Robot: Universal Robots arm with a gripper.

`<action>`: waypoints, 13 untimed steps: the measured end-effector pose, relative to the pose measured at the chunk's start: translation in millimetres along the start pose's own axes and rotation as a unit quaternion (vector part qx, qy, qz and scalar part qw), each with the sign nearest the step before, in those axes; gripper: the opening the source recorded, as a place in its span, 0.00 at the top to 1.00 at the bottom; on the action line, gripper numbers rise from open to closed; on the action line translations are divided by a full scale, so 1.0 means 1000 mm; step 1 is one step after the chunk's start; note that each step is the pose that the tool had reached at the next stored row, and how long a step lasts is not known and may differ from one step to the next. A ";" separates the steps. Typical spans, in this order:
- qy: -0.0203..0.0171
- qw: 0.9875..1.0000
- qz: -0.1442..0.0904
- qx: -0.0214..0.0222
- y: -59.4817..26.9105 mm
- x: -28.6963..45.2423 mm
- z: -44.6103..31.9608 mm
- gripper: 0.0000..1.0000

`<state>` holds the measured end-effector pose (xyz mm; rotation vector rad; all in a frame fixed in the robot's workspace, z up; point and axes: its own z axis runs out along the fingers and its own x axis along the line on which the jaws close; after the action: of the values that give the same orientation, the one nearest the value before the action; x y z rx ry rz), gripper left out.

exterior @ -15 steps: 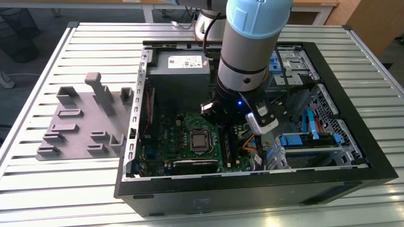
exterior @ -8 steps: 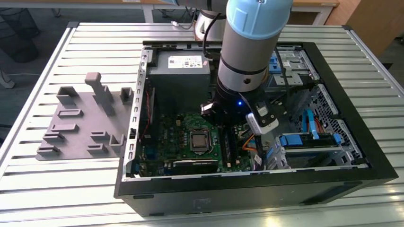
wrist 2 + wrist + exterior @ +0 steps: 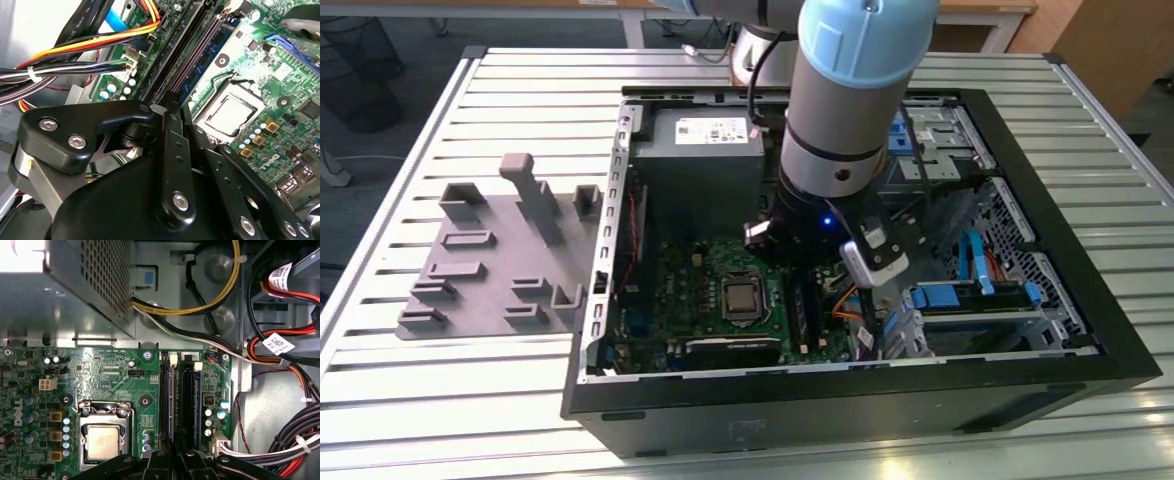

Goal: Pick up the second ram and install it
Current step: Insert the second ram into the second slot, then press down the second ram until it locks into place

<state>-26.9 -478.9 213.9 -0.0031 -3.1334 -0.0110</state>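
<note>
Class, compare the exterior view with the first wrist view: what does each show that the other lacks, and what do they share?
Exterior view: the grey tray with posts, the slatted table and the arm. First wrist view: the yellow cable and white cable tags. Both: the green board, its silver chip and the power supply box.

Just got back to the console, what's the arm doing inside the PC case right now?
The arm has reached down into the open computer case, with its end effector right over the memory slots on the motherboard, beside the silver processor. A blue-green RAM stick sits along one of those slots, running out from under the end effector. The grey tray stands outside the case on the exterior view's left.
</note>
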 end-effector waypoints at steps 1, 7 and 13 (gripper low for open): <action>0.000 1.000 0.000 0.000 -0.0003 0.0000 0.0004 0.86; 0.001 1.000 0.000 0.000 -0.0010 0.0000 0.0015 0.86; 0.001 1.000 0.000 0.000 -0.0011 0.0000 0.0016 0.86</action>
<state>-26.9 -480.0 212.3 -0.0032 -3.1314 -0.0119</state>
